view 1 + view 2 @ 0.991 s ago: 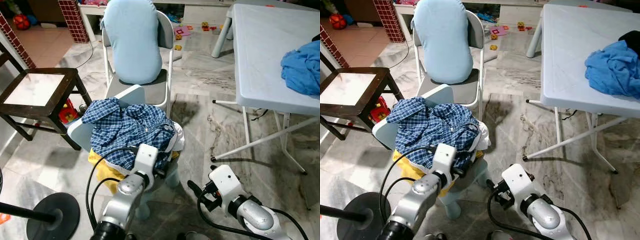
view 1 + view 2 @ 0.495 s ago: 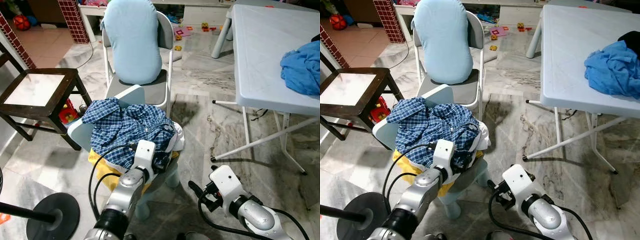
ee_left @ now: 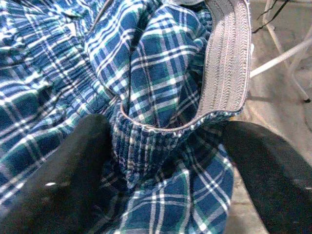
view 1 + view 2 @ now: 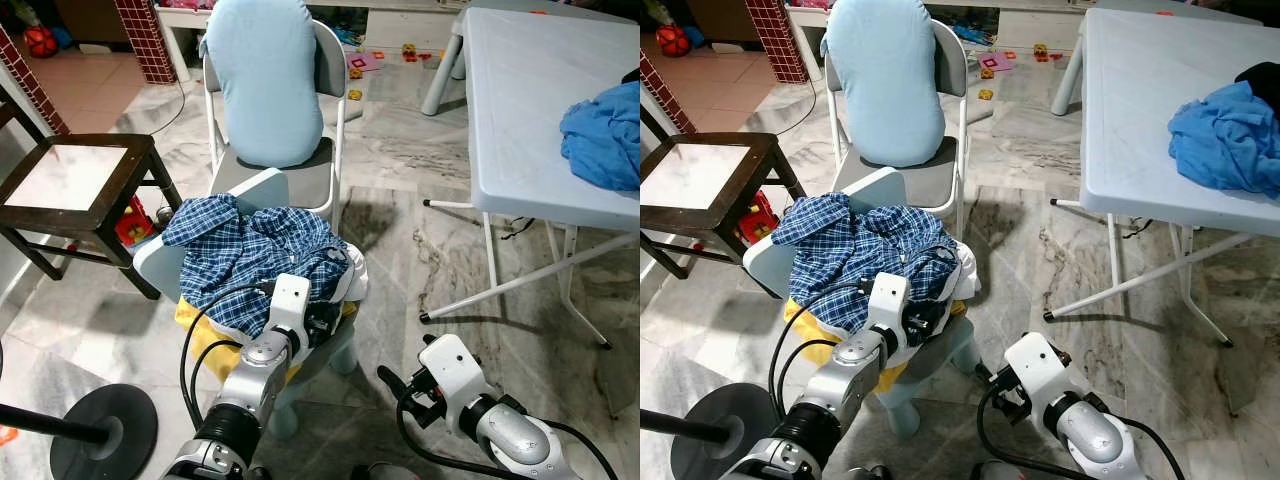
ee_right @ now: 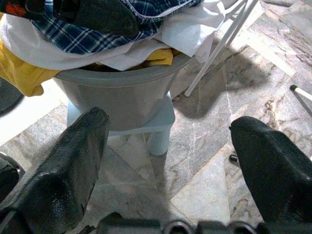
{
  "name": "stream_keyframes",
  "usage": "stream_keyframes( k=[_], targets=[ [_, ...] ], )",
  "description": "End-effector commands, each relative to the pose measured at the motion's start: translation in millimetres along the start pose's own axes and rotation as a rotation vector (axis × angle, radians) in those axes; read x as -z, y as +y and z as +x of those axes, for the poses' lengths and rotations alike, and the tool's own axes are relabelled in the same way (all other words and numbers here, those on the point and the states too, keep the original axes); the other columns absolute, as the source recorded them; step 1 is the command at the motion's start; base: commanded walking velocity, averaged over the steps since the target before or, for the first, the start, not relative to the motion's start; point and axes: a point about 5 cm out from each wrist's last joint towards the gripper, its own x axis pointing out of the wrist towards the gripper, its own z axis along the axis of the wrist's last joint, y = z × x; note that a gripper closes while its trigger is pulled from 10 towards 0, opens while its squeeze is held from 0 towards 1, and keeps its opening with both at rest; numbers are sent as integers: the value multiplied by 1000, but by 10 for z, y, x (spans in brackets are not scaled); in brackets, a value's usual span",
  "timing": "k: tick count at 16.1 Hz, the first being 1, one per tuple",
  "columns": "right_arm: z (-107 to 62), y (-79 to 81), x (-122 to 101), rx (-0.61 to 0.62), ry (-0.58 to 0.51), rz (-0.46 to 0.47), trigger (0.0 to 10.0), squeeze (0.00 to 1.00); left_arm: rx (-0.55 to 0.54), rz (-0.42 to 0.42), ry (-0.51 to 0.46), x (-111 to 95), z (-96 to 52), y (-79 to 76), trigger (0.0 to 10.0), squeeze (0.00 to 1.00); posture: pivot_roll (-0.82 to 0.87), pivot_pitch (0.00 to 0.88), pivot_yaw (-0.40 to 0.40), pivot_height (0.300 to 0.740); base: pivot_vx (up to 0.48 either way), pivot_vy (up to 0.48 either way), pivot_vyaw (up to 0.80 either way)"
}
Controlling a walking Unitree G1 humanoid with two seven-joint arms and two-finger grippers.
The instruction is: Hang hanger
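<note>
Left wrist view: open left claw [image 3: 161,161] astride ribbed plaid shorts [image 3: 161,97].

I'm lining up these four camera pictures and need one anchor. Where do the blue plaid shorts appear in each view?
Left eye view: blue plaid shorts heaped on the small grey chair, left of centre.
Right eye view: same heap, slightly further left.
Left wrist view: close-up plaid folds between the left gripper open jaws.
Right wrist view: a plaid strip at the upper edge.
Shared landmark: the shorts' grey ribbed waistband.
</note>
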Motion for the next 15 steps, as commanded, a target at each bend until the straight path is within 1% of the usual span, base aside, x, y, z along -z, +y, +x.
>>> stream_keyframes(
  k=[1, 6, 9, 13, 15],
  targets=[
    [-11, 38, 20, -18, 9, -5, 10000, 0, 10, -14, 5, 17, 10, -15, 0, 0, -248, 159, -21, 740, 0, 0, 0],
    [-10, 35, 61, -16, 13, -7, 10000, 0, 35, -20, -10, 29, 23, -41, 0, 0, -242, 159, -23, 740, 0, 0, 0],
    [-1, 30, 54, -15, 10, -12, 10000, 0, 28, 7, -43, -22, 36, -32, 0, 0, -241, 157, -22, 740, 0, 0, 0],
    [16, 33, 35, -15, 3, -14, 10000, 0, 14, 43, -57, -37, 36, -1, 0, 0, -235, 152, -20, 740, 0, 0, 0],
    [24, 38, 24, -18, 2, -12, 10000, 0, 10, 54, -87, -53, 32, -7, 0, 0, -229, 151, -20, 740, 0, 0, 0]
  ],
)
